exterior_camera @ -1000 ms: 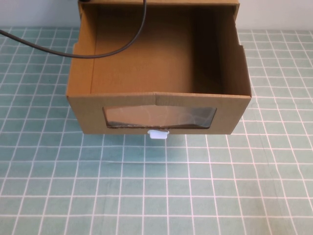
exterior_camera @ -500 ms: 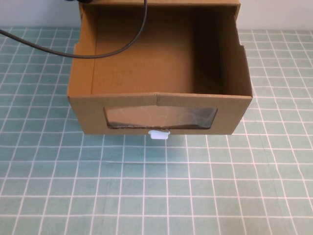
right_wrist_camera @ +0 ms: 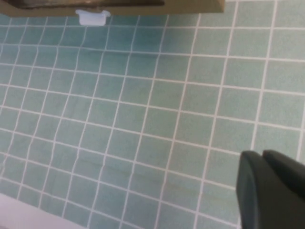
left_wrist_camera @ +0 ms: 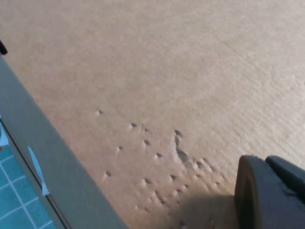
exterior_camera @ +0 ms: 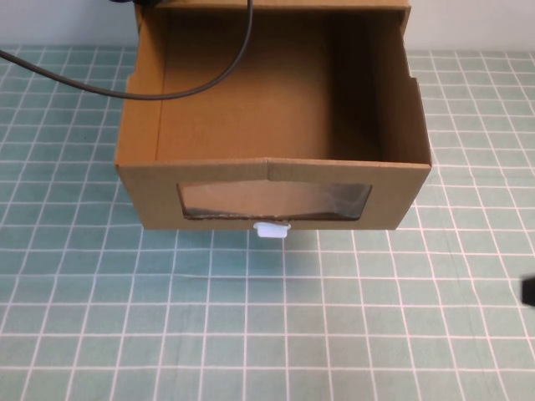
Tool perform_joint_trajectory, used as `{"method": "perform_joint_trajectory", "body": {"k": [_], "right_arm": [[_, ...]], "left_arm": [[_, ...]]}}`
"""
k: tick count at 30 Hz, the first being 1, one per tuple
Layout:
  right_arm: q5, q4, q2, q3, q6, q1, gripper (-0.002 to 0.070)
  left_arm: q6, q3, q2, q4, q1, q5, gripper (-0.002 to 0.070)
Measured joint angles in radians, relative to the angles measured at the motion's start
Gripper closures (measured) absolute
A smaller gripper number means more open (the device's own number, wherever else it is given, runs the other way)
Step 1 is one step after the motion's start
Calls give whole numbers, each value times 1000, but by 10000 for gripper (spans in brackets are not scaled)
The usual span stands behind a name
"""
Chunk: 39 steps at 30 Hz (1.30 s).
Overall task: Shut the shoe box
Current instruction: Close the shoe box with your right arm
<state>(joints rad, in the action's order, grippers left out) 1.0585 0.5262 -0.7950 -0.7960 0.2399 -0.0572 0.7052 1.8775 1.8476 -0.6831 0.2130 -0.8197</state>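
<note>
We see the shoe box (exterior_camera: 273,125) sitting on the table (exterior_camera: 251,326), which wears a green mat with a white grid, and we use the box as our landmark. Its drawer is pulled out toward the robot, so the brown cardboard interior lies open from above and looks empty. The drawer front faces the robot, with the wide clear window (exterior_camera: 274,201) across it and the small white pull tab (exterior_camera: 272,230) just below the window, hanging at the front's lower edge. A dark cable (exterior_camera: 219,73) runs from beyond the box's left side across the left wall and curves up over the inside toward the far edge. The right tool (exterior_camera: 528,290) shows in the high view only as a dark sliver at the frame edge, off to the box's right and nearer the robot than the drawer front, well apart from the box. In the right wrist view we get one dark finger (right_wrist_camera: 271,188) over the green mat, with the tab (right_wrist_camera: 92,17) and the box's lower front edge farther off; we cannot tell if this tool is open or closed. The left tool is out of the high view; the left wrist view shows one dark finger (left_wrist_camera: 267,191) right up against a flat cardboard surface (left_wrist_camera: 157,86) with small dents, and a strip of green mat beside it. We cannot tell its state either, nor whether it touches the cardboard.
</note>
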Motion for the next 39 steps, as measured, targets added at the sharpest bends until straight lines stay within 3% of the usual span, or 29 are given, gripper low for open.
{"method": "perform_joint_trajectory", "body": {"k": [4,11,16,28,39], "right_arm": [[-26,9,-125,-95,11,-94,687],[-238,-28,-261,-189,-51,-468,687],[-396,-72,-381,-242,-88,-635,687],[-555,-116,-618,-424,-88,-648,687],[-489,-114,-694,-551,-75,-577,687]], "left_arm": [[0,0,0,0,0,-2,680],[-3,0,0,-1,0,-2,680],[-8,0,0,-1,0,-2,680],[-37,0,0,-3,0,-13,680],[-45,2,0,-4,0,-17,680]]}}
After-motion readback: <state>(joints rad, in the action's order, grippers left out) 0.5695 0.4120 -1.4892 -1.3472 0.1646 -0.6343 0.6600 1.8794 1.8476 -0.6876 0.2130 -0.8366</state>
